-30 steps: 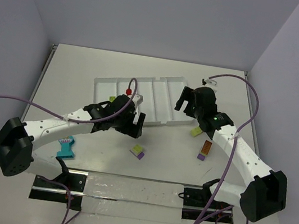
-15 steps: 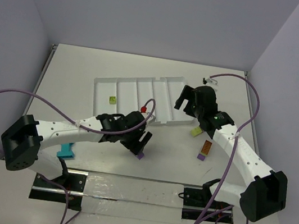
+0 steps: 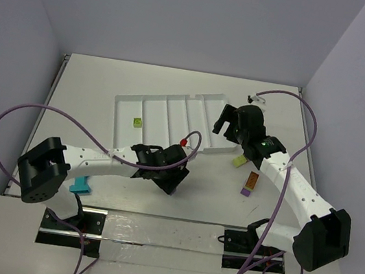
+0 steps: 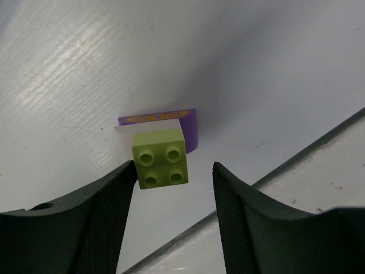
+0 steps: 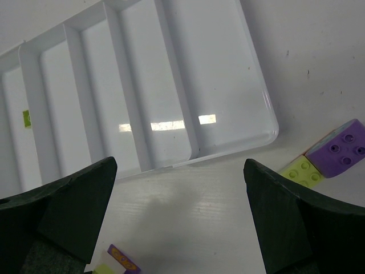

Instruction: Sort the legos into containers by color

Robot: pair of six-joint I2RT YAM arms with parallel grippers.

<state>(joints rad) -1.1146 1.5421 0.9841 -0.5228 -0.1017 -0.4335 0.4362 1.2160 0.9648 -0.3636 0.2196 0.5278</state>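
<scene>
In the left wrist view a lime green lego (image 4: 159, 158) lies on the table against a purple lego (image 4: 171, 121). My left gripper (image 4: 174, 168) is down over them, open. Its left finger (image 4: 108, 205) touches the lime brick's edge, while the right finger (image 4: 239, 211) stands apart from it. From above, the left gripper (image 3: 171, 179) hides both bricks. My right gripper (image 3: 227, 129) hovers open and empty at the tray's right end. The white tray (image 3: 171, 118) holds one lime lego (image 3: 136, 122) in its left container. A teal lego (image 3: 80, 184) lies near the left base.
A lime brick (image 3: 238, 161) lies just off the tray's right corner, with a purple brick (image 5: 342, 145) beside it in the right wrist view. An orange-brown and purple piece (image 3: 250, 182) sits beside the right arm. The table's near edge (image 4: 296, 154) runs close behind the left gripper.
My left arm has swung from the tray's front edge toward me and down over the lime and purple bricks, and its jaws have narrowed. The right arm has not moved.
</scene>
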